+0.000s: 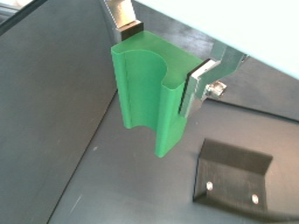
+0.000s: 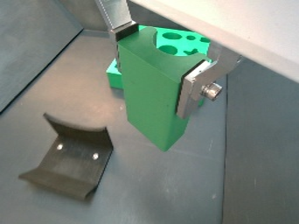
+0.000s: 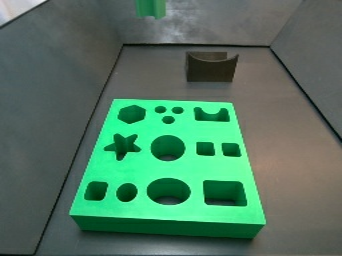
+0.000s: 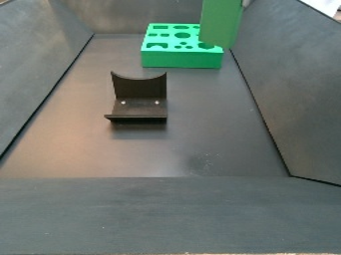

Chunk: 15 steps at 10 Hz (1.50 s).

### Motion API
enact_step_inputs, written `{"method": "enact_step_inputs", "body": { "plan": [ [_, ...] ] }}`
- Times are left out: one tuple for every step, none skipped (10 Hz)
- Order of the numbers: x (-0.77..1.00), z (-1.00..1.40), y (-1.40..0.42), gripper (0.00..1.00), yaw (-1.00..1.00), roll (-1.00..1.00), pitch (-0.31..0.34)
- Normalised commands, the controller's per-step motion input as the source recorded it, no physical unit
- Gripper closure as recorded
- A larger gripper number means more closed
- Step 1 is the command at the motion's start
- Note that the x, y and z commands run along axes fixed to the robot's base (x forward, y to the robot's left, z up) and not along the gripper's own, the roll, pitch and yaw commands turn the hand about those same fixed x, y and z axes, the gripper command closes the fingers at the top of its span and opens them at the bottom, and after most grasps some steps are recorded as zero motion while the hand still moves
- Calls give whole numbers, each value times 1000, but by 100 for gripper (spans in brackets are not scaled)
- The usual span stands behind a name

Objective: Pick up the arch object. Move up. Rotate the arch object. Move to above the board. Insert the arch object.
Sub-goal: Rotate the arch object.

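A plain green arch, a tall slab with a curved groove down one face, hangs in the air above the dark floor. The gripper pinches its upper end between silver fingers, well above the fixture, with the board at about twelve o'clock beyond.

Dark grey floor, sloping walls

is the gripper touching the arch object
Touching. In both wrist views the gripper has its silver fingers pressed flat against opposite sides of the arch object, holding it in the air above the floor.
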Motion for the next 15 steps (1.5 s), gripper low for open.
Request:
{"method": "enact_step_inputs", "body": {
  "plan": [
    [0, 0, 0, 100, -1000, 32, 80],
    [-3, -9, 34, 100, -1000, 23, 80],
    [11, -3, 32, 100, -1000, 14, 82],
    [19, 4, 26, 100, -1000, 16, 89],
    [24, 9, 24, 100, -1000, 19, 97],
    [27, 13, 22, 100, -1000, 22, 108],
    [31, 16, 21, 100, -1000, 26, 122],
    [33, 18, 20, 100, -1000, 31, 141],
    [37, 19, 19, 100, -1000, 37, 166],
    [44, 11, 15, 100, -779, 28, 161],
    [48, 7, 13, 100, -522, 25, 142],
    [50, 10, 10, 100, -325, 14, 129],
    [44, 0, -71, 100, -1000, 2, 22],
    [42, -5, -64, 100, -1000, 0, 20],
    [38, -4, -29, 100, -1000, 0, 21]
  ]
}}
